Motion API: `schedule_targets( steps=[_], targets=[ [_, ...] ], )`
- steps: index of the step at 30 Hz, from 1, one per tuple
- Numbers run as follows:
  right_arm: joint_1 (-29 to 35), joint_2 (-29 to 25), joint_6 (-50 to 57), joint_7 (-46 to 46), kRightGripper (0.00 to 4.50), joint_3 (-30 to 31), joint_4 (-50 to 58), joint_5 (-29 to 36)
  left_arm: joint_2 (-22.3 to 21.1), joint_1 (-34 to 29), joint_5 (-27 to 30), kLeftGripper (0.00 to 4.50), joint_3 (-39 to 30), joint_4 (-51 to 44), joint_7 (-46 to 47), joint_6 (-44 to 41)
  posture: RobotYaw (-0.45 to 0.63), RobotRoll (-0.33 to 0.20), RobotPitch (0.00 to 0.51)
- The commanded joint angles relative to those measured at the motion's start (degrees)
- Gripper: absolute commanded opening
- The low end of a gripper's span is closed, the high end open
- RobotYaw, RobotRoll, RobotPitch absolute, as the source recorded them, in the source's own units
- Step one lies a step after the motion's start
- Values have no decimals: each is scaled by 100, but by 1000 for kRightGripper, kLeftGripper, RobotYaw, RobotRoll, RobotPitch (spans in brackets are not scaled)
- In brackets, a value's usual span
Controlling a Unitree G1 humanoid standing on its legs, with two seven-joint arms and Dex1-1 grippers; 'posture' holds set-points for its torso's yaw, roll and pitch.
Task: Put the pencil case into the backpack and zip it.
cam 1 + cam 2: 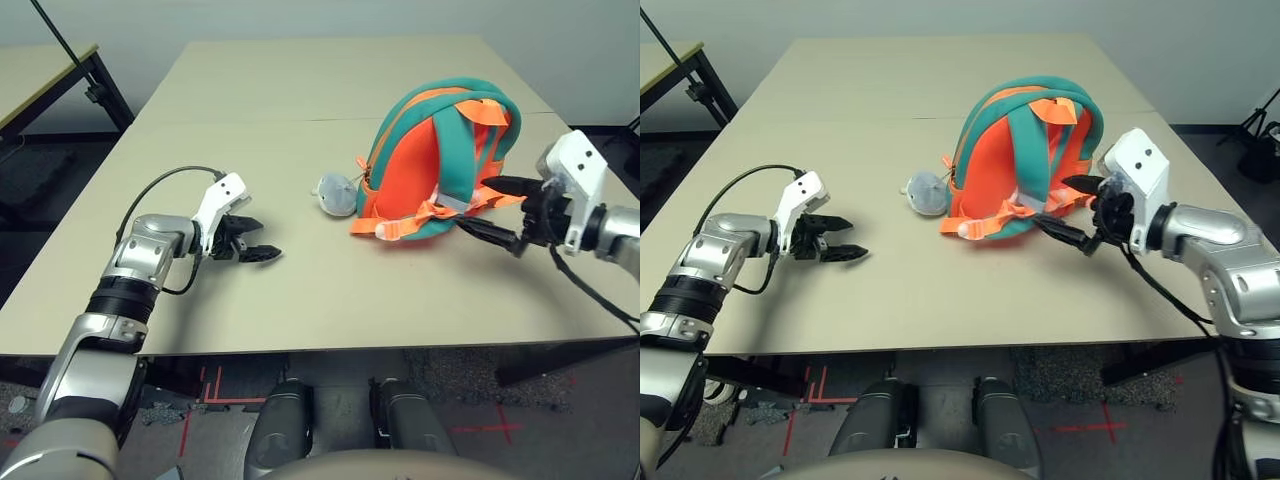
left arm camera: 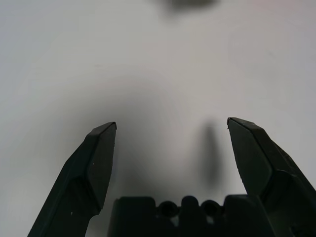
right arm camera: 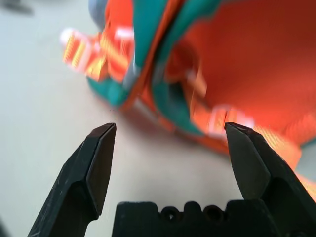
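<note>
backpack upright mid-desk, toward right edge | left gripper wide open, empty | right gripper wide open, empty, beside straps | risk: fingers snag straps, toppling backpack

My arms are silver with black bands; white housings top each wrist; black cables loop beside them; each pincer has black pointed fingers.

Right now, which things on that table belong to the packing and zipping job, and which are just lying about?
Part of the job:
- teal and orange child's backpack, standing on the table with its orange straps towards the robot
- left gripper, jaws open
- right gripper, jaws open beside the backpack

Just lying about:
- beige table
- second table at far left
</note>
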State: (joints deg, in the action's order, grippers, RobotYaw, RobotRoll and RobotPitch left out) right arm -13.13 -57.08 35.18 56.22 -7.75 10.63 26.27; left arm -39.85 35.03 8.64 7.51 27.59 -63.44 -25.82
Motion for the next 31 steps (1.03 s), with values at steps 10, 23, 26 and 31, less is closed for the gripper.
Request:
schedule_targets(
  steps=[10,23,26,31],
  targets=[
    [-680,123,-2018,-726,4471,-456,-3066,-1124,371,-864,328,4500,-1644,-368,1968,883,69,0,71],
    [-1838,1750,-3414,-2907,4471,-1221,-6035,-1098,1407,-1564,-314,4500,-2350,-445,5131,1864,133,0,75],
    [-1982,1940,-3596,-3067,4471,-1350,-6368,-1033,1458,-1558,-298,4500,-2363,-382,5313,1907,133,0,75],
    [-2122,2136,-3839,-3211,4471,-1423,-6730,-1009,1459,-1454,-258,4500,-2396,-270,5515,1941,151,0,95]
  ],
)
